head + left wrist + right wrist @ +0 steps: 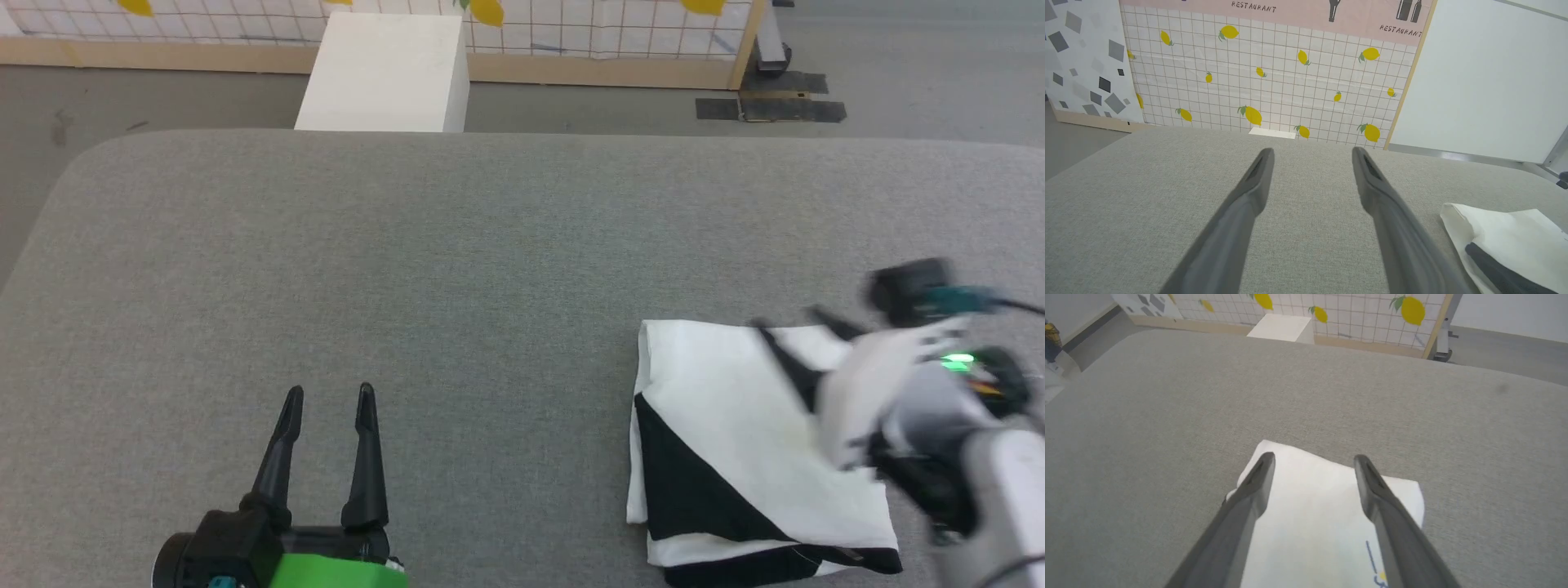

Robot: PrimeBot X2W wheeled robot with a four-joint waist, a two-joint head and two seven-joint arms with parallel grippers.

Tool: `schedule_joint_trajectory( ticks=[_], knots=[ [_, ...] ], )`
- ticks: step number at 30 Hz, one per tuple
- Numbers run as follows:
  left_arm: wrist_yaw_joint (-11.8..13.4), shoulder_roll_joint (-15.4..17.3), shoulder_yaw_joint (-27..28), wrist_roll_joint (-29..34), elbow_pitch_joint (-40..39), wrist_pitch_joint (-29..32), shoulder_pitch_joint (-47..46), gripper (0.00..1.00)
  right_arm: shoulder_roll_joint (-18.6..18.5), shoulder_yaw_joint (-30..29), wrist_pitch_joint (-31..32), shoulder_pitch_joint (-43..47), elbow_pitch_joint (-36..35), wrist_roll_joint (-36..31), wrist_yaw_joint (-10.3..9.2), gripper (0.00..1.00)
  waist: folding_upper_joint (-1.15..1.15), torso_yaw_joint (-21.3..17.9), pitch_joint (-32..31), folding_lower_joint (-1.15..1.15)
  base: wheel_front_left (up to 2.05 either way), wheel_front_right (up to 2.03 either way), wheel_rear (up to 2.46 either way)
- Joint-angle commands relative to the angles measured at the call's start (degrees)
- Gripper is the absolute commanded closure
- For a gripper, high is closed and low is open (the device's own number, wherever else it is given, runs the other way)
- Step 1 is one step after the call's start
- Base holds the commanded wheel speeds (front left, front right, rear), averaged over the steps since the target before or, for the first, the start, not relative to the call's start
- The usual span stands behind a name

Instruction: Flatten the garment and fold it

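Two things to compare here. The head view gives the whole layout: the folded white-and-black raglan shirt (735, 425) sits flat on the big grey fabric-covered table (490, 245), near edge, right side. It's a neat, roughly square packet, so I can't really call a long axis. A black sleeve wedge shows on its left half, widest at the left edge and tapering toward the near right, and a black strip runs along the near edge.

The right gripper (788, 318) is over the far right part of the shirt, but it's a motion-blurred smear from the head camera and I can't tell there how the fingers stand. The right wrist view sorts that out: the right gripper (1312, 457) has its dark fingers spread apart with nothing between them, above the white cloth (1314, 522). That view also picks up a small blue-and-yellow print (1378, 567) on the fabric, too small to read.

The left gripper (329, 392) is near left above bare table, well apart from the shirt, fingers apart and empty. Its wrist camera shows the same spread fingers (1310, 153), the shirt's corner (1515, 237) off to the right, and the lemon-print grid wall panel (1269, 81) beyond the table. A plain white box (384, 73) stands on the floor past the far edge.
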Motion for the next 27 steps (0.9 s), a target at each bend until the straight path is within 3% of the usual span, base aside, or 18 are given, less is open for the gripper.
schedule_joint_trajectory(
  ticks=[1, 6, 8, 16, 23, 24, 25, 26, 27],
  knots=[
    [-0.38, -0.32, 0.01, 0.42, -0.08, -0.22, 0.27, 0.00, -0.88, -3.08, -0.42, 2.12, -1.32, -0.52, -0.09, 0.00, 0.00, -0.60, 0.13, 0.00, 0.00, 0.00, 0.00],
    [-0.47, -0.37, -0.03, 0.59, -0.05, -0.22, 0.35, 0.00, -1.60, -11.70, 1.43, 9.07, -4.11, -1.08, -0.09, 0.00, 0.00, -1.22, 0.63, 0.00, 0.00, 0.00, 0.00],
    [-0.50, -0.40, -0.15, 0.61, 0.03, -0.22, 0.22, 0.00, -0.10, -13.85, 2.38, 11.06, -3.89, -0.35, -0.09, 0.00, 0.00, -1.33, 0.77, 0.00, 0.00, 0.00, 0.00],
    [-1.17, -0.15, -0.70, 1.34, 0.45, -0.22, -0.58, 0.00, 4.84, -17.51, 3.73, 12.11, 2.71, -0.54, -0.09, 0.00, 0.00, 0.39, 0.95, 0.00, 0.00, 0.00, 0.00],
    [-1.23, 0.22, -0.75, 2.05, -0.05, -0.22, -1.10, 0.00, 6.51, -18.96, 3.02, 8.99, 11.03, -2.48, -0.09, 0.00, 0.00, 2.23, 1.92, 0.00, 0.00, 0.00, 0.00],
    [-1.20, 0.22, -0.79, 2.13, -0.16, -0.22, -1.15, 0.00, 6.66, -18.89, 2.82, 8.45, 12.18, -2.44, -0.09, 0.11, 0.00, 2.36, 2.01, 0.00, 0.00, 0.00, 0.00],
    [-1.17, 0.22, -0.83, 2.18, -0.24, -0.22, -1.18, 0.00, 6.76, -18.98, 2.73, 8.07, 13.08, -2.45, -0.09, 0.61, 0.00, 2.45, 2.07, 0.00, 0.00, 0.00, 0.00],
    [-1.12, 0.22, -0.92, 2.25, -0.31, -0.22, -1.21, 0.00, 6.84, -19.00, 2.59, 7.68, 13.98, -2.51, -0.09, 1.00, 0.00, 2.53, 2.11, 0.00, 0.00, 0.00, 0.00],
    [-1.08, 0.21, -1.02, 2.29, -0.36, -0.22, -1.23, 0.00, 6.89, -19.00, 2.45, 7.43, 14.59, -2.54, -0.09, 1.00, 0.00, 2.57, 2.12, 0.00, 0.00, 0.00, 0.00]
  ],
)
